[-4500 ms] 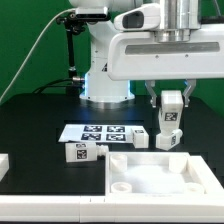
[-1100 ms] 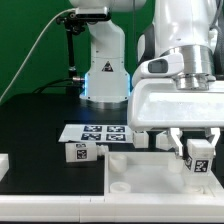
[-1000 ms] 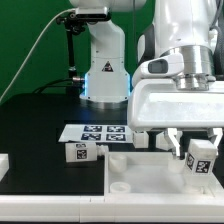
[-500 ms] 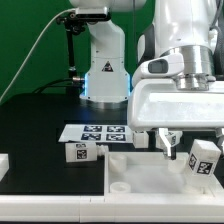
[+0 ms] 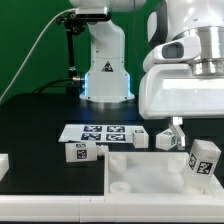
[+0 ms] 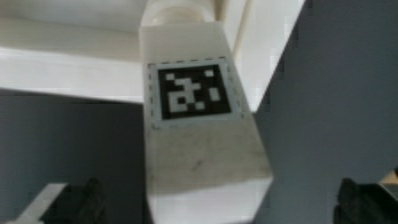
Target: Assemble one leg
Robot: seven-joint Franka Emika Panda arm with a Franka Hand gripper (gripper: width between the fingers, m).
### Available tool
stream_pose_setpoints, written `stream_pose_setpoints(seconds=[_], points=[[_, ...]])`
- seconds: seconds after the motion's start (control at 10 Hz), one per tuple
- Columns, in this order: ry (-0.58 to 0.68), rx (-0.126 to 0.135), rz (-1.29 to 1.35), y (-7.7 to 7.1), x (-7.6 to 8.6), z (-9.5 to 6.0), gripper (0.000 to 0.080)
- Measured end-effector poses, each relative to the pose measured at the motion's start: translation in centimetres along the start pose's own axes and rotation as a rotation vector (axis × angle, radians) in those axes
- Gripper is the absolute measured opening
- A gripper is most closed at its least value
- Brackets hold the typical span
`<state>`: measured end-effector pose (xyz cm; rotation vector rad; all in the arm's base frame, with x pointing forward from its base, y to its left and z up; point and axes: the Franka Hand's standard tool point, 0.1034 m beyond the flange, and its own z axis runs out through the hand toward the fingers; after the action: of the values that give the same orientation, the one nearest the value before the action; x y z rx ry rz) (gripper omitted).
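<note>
Nearest, the white tray [image 5: 150,172] is seen with the leg [image 5: 205,160] tilted at its corner on the exterior view's right, ungripped beneath the gripper [image 6: 222,203], whose fingers are spread wide, and the marker board [image 5: 100,132] is seen farther back.

A flat green wall [image 5: 30,40] closes off the back, evenly lit, with no hard shadows on it. In front stands a black-topped table [image 5: 35,120] with a pale strip along its near edge; the marker board [image 5: 100,132] lies flat on the dark top, towards the middle
</note>
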<state>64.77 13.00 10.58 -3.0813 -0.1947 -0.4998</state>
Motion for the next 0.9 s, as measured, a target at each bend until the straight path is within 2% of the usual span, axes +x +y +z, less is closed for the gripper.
stream_pose_setpoints(seconds=[0.1, 0.2, 0.3, 0.4, 0.5, 0.7, 0.9], points=[[-0.07, 0.001, 0.008, 0.4, 0.5, -0.1, 0.0649], [-0.161, 0.0, 0.021, 1.2, -0.1, 0.4, 0.0649], [-0.183, -0.003, 0.028, 1.7, -0.4, 0.9, 0.0649], [-0.271, -0.004, 0.049, 1.8, -1.9, 1.2, 0.0649], [-0.332, -0.006, 0.071, 1.7, -2.4, 1.4, 0.0649], [-0.328, -0.012, 0.102, 1.7, -2.1, 1.4, 0.0649], [-0.328, -0.015, 0.121, 1.7, -2.1, 1.4, 0.0405]])
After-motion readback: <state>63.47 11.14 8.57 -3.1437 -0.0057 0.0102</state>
